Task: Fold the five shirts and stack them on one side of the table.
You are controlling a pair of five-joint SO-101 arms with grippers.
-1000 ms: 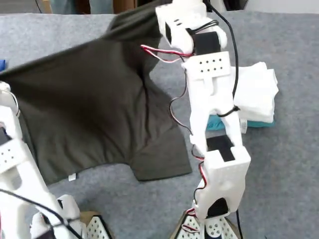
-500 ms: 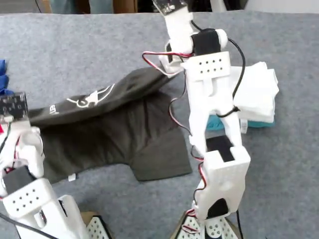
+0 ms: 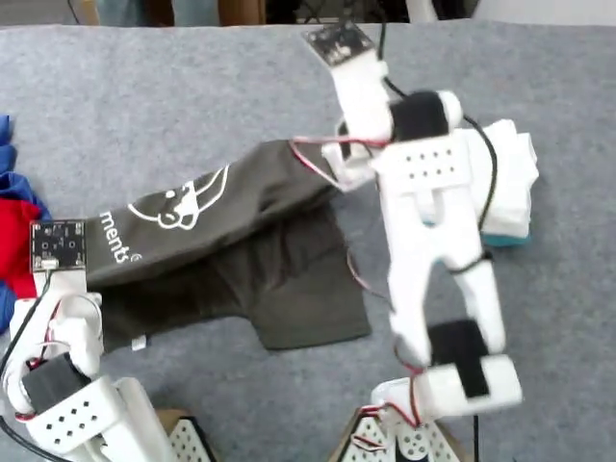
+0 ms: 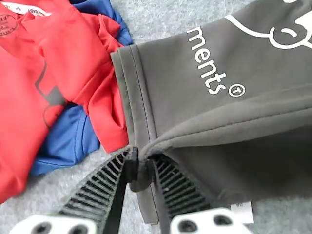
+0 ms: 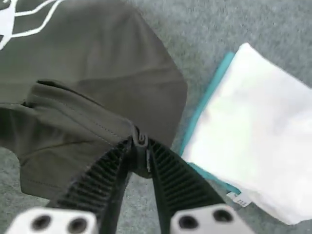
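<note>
Pinched: dark shirt (image 3: 221,241) at two edges

We see the left claw (image 4: 140,168) and right claw (image 5: 140,148) each clamped on its fabric; it lies folded over mid-tabletop (image 3: 144,106). White shirt (image 3: 510,183) sits folded at the right, red shirt (image 4: 73,48) at the left.

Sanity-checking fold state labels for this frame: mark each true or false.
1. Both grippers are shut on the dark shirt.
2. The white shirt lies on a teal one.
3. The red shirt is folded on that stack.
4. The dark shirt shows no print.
1. True: the left gripper and the right gripper each pinch an edge of the dark shirt.
2. True: the white shirt lies folded on the teal shirt.
3. False: the red shirt lies rumpled over the blue shirt, at the dark shirt's other end.
4. False: it is folded over with white print facing up.
</note>
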